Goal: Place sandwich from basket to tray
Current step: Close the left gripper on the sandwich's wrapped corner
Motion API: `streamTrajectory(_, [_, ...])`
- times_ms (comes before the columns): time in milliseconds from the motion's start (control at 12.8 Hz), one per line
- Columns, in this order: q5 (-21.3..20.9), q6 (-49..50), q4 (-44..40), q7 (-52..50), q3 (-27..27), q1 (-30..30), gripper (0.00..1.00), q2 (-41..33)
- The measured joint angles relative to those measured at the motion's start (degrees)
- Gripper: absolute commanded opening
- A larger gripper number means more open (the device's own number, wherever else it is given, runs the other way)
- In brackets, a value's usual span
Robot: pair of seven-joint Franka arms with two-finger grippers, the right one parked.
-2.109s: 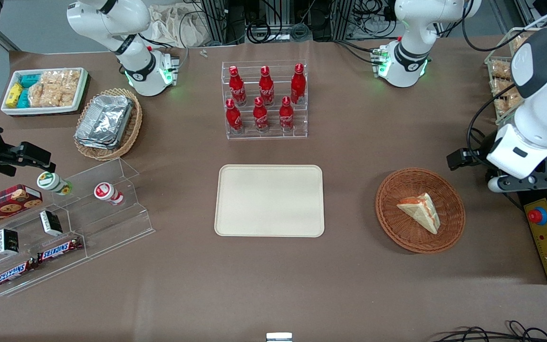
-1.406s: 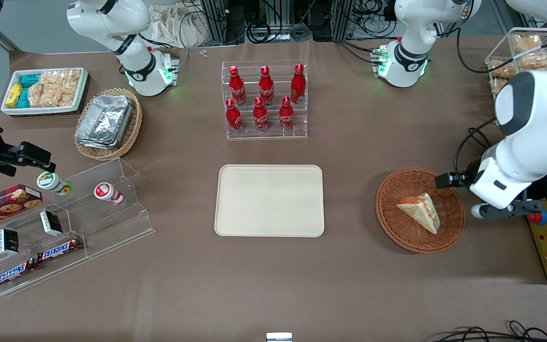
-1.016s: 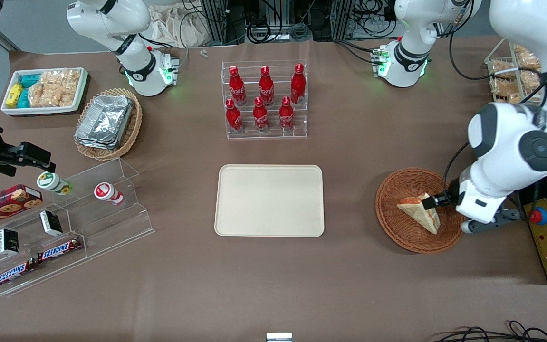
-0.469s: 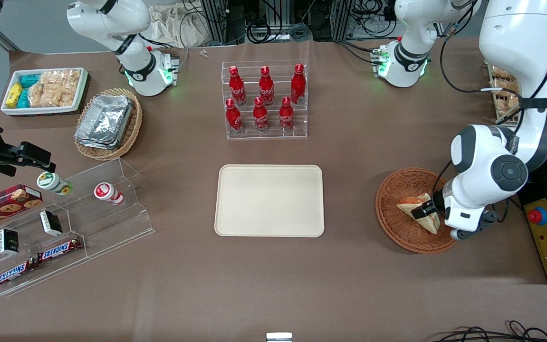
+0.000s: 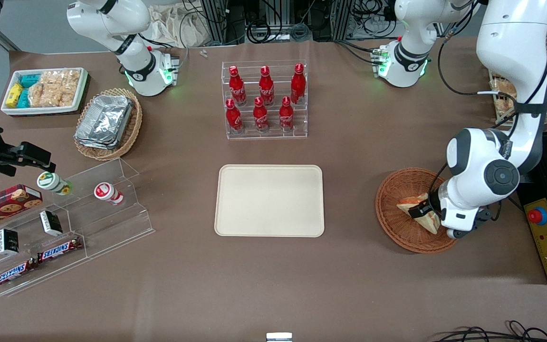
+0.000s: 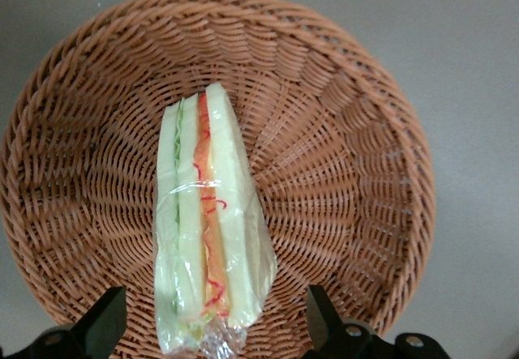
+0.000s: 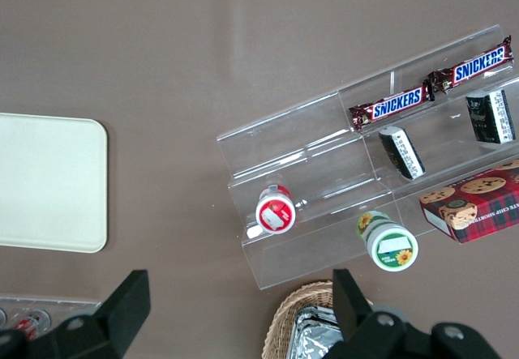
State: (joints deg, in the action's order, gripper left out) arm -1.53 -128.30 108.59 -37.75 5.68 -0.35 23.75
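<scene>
The left arm's gripper (image 6: 211, 339) is held spread apart over the plastic-wrapped triangular white-bread sandwich (image 6: 208, 229) in the round reddish-brown wicker basket (image 6: 357, 173).

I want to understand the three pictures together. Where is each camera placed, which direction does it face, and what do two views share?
Front view: high before the table, looking down on the tray, the basket, both arms.
Left wrist view: on the working arm, looking down at the sandwich between the open tool fingers.
Right wrist view: on the parked arm, over the snack shelf; its own fingers show.
Shared: sandwich and basket in front and left wrist views.
</scene>
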Motion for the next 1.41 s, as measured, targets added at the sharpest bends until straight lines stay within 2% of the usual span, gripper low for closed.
streamTrajectory(625, [0.0,-4.7,2.6,-1.2,-0.9,0.0,1.00,1.7])
streamTrajectory(703, [0.0,-5.5,2.6,-1.3,-0.9,0.0,0.97,2.4])
streamTrajectory(859, [0.0,-7.0,2.3,-1.5,-0.9,0.0,0.65,3.4])
streamTrajectory(1328, [0.0,-7.1,-0.4,-8.6,-0.9,0.0,0.11,4.3])
streamTrajectory(1406, [0.0,-7.1,-0.5,-9.2,-0.9,-0.1,0.09,4.5])
